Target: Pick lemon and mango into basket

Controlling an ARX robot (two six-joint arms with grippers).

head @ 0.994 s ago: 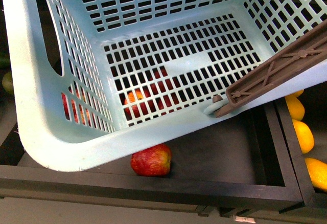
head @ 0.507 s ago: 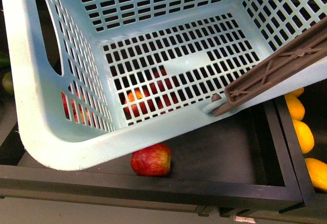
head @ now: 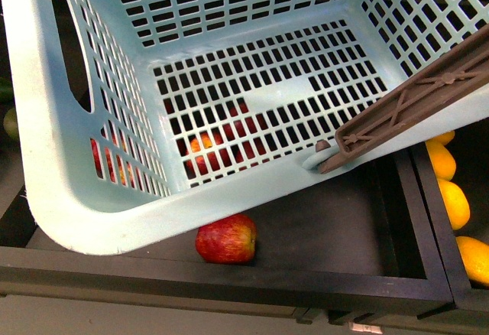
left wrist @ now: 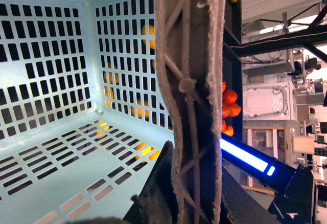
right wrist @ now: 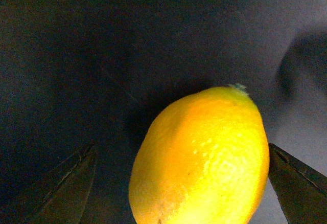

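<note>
A: Above the black tray, the basket hangs tilted, left gripper clamped on its brown handle.
B: Lemon?
A: On a dark surface, between the spread jaws of the right gripper, ungripped. Red apple under the basket's near rim.

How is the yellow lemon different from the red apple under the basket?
Colour: the plump dimpled oval lemon is bright yellow; the round apple is red with yellow streaks. Shape: the lemon has a pointed tip; the apple none. Place: the lemon lies between the open fingers of the right gripper; the apple is partly hidden by the light aqua slotted plastic basket. Both rest on dark surfaces, outside the basket.
</note>
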